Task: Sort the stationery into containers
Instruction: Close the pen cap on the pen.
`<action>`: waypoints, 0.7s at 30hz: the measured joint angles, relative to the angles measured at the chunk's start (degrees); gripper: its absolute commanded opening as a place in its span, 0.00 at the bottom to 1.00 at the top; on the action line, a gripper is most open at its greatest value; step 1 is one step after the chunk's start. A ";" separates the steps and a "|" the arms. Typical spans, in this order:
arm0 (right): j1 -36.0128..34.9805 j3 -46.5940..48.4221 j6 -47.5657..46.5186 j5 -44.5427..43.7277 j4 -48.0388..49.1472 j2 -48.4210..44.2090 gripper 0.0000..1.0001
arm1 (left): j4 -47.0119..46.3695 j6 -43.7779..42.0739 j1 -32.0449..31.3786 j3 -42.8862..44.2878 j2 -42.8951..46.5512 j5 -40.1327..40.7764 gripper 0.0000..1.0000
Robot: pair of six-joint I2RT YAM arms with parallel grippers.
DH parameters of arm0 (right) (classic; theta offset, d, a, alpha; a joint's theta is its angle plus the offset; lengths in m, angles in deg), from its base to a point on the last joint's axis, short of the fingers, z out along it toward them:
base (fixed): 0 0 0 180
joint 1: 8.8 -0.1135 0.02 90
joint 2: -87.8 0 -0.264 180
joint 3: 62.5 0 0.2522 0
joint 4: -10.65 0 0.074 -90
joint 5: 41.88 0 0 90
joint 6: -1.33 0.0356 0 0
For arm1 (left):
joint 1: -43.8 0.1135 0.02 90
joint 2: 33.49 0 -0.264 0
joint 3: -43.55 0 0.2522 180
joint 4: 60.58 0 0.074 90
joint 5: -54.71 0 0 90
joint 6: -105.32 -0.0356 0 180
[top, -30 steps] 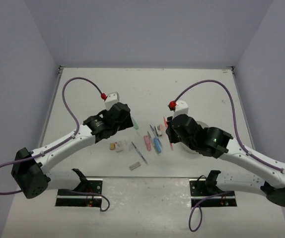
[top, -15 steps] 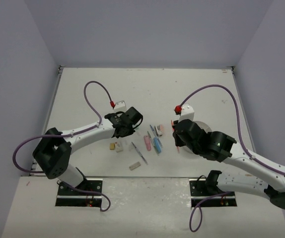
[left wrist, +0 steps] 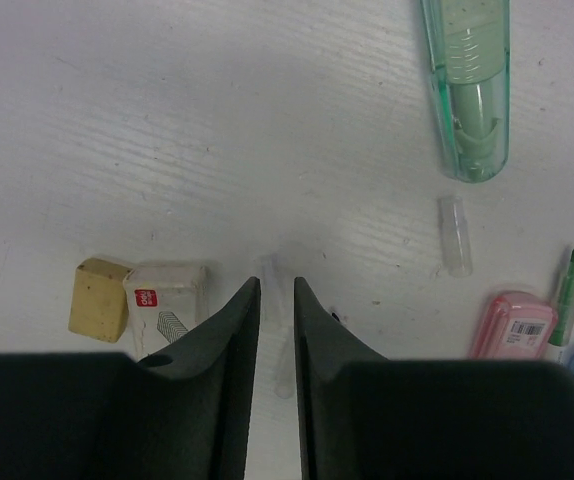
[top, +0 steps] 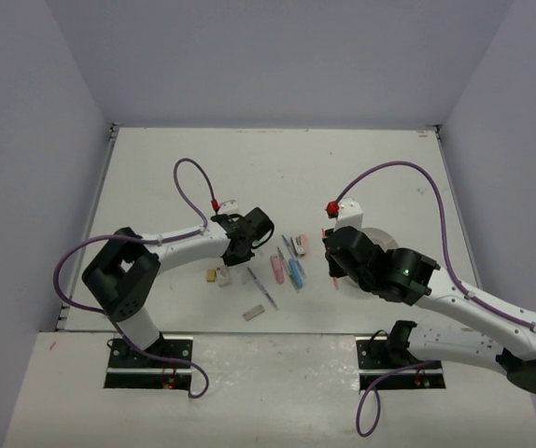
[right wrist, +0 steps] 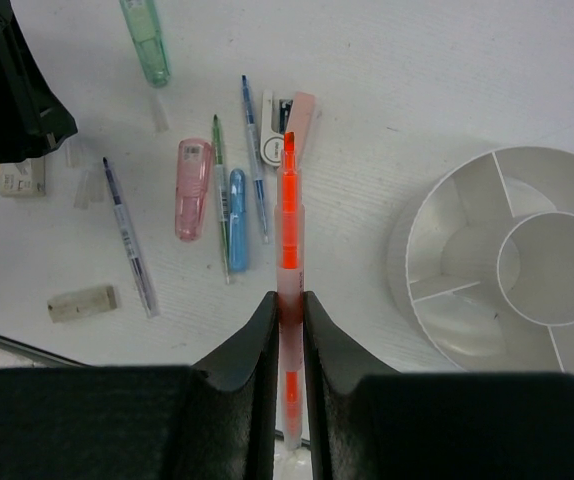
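No readable text (labels too blurred).

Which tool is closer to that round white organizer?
Right. The right tool, holding an orange highlighter, is beside the organizer; the left tool is across the stationery pile.

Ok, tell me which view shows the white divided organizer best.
The right wrist view: the organizer lies open to the camera, with its round centre well, dividers and empty compartments plain, though the frame edge cuts it off. In the top external view the right arm hides most of it. The left wrist view misses it entirely.
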State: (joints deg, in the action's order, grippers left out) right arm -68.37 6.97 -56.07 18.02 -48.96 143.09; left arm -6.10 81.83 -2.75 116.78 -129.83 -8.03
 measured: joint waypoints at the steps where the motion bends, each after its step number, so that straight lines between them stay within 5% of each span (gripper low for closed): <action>1: 0.00 -0.04 0.01 0.00 0.01 0.00 0.00 | 0.08 0.04 0.00 0.00 -0.12 0.02 0.22; 21: 0.07 -0.46 -0.02 0.24 0.66 2.45 0.00 | -0.57 1.03 0.00 -1.97 -0.80 -0.45 0.22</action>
State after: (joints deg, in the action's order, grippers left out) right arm -68.30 6.50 -56.09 18.25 -48.29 145.54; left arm -6.66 82.86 -2.75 114.80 -130.63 -8.48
